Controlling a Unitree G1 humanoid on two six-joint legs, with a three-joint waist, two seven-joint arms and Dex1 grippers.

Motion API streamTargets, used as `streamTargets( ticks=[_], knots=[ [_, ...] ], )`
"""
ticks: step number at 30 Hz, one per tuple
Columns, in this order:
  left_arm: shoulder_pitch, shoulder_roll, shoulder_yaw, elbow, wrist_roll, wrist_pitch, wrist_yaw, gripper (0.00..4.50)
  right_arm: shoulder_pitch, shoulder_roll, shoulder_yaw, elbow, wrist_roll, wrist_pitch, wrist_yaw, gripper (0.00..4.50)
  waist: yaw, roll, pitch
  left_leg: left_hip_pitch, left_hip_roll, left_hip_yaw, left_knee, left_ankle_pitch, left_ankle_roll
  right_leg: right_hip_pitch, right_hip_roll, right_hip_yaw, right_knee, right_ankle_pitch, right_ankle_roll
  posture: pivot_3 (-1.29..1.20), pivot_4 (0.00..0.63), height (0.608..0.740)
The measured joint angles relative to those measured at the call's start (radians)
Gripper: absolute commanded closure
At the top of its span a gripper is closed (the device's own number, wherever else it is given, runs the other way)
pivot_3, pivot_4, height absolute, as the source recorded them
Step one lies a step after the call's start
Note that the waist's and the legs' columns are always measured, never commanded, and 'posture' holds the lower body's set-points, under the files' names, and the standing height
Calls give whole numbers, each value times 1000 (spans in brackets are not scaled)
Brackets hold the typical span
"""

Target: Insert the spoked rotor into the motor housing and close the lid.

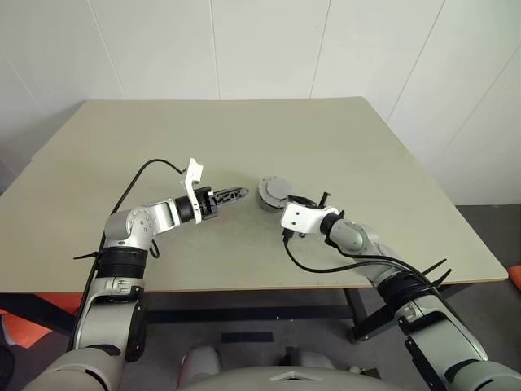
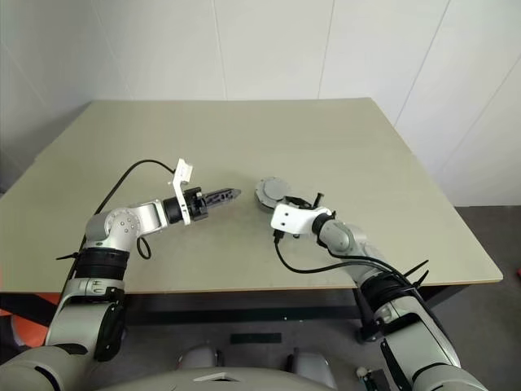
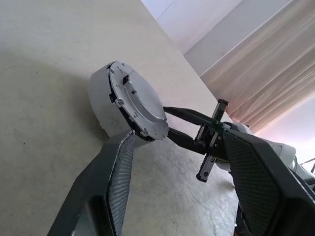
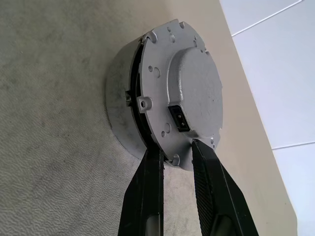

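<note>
On the beige table (image 1: 366, 163), the right end effector (image 4: 176, 153) pinches the lid's (image 4: 192, 93) rim; the left end effector (image 1: 238, 194) spread beside it

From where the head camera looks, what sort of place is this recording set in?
Probably a plain test room or lab: one bare beige table, blank white panelled walls, and a single grey motor assembly on the table.

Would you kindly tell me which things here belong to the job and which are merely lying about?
Part of the job:
- lid, sitting on the motor housing
- right tool, at the lid's edge
- left tool, open beside them

Lying about:
- nothing else on the table
</note>
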Motion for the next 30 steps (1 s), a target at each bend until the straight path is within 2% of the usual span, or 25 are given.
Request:
streamTargets(
  ticks=[5, 9, 13, 23, 30],
  knots=[
    [0, 1, 0, 3, 0, -1, 0, 1472, -5, 32, -46, -25, 84, 33, 42, 3469, -1, 3, 10, -5, 3, 0, 0, 0, 0, -6, 4, 2, -2, 7, -7, 0, 0, 740],
    [-1, 0, 0, 6, 1, -2, 0, 1472, -44, 63, -65, -61, 119, 90, 74, 3469, 1, 6, 15, -20, 4, 0, 1, 1, -1, -22, 6, 2, 0, 15, -15, 0, 0, 740],
    [-1, -2, 0, 14, 2, -8, 0, 1472, -92, 71, -75, -84, 126, 115, 79, 3469, 1, 6, 17, -35, 2, -1, 3, 4, 0, -34, 6, 2, 0, 21, -11, 0, 0, 740],
    [-1, -3, 0, 17, 2, -13, 0, 1472, -115, 43, -61, -105, 115, 112, 139, 3469, 13, 6, 21, -38, 0, -2, 5, -1, 0, -33, 6, 2, -2, 22, -9, 0, 0, 740],
    [-1, -2, 0, 19, 5, -13, 0, 1472, -81, 5, -53, -125, 113, 104, 185, 3469, 25, 6, 21, -33, 2, -2, 8, -1, 0, -28, 6, 2, 0, 23, -7, 0, 0, 740]
  ],
)
